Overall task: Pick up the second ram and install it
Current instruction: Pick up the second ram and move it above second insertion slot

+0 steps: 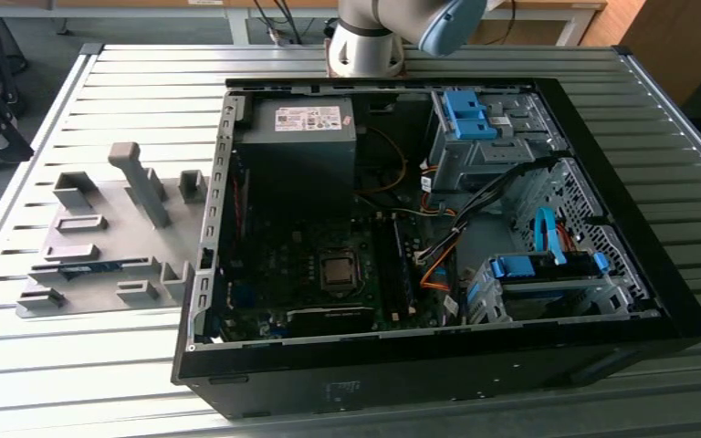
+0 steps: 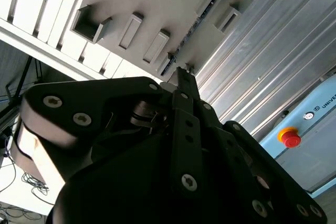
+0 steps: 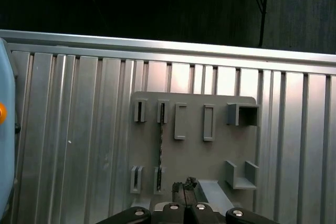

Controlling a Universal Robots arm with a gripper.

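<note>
Edge up, the second ram stands in the slots of the grey fixture plate. The plate rests on the tabletop, at nine o'clock from the open computer case in the exterior view. In the first wrist view the stick's long axis runs straight away from the fingers. They hang over the plate's near edge, together with nothing between them, slightly aside of the stick's line and clear of it
</note>
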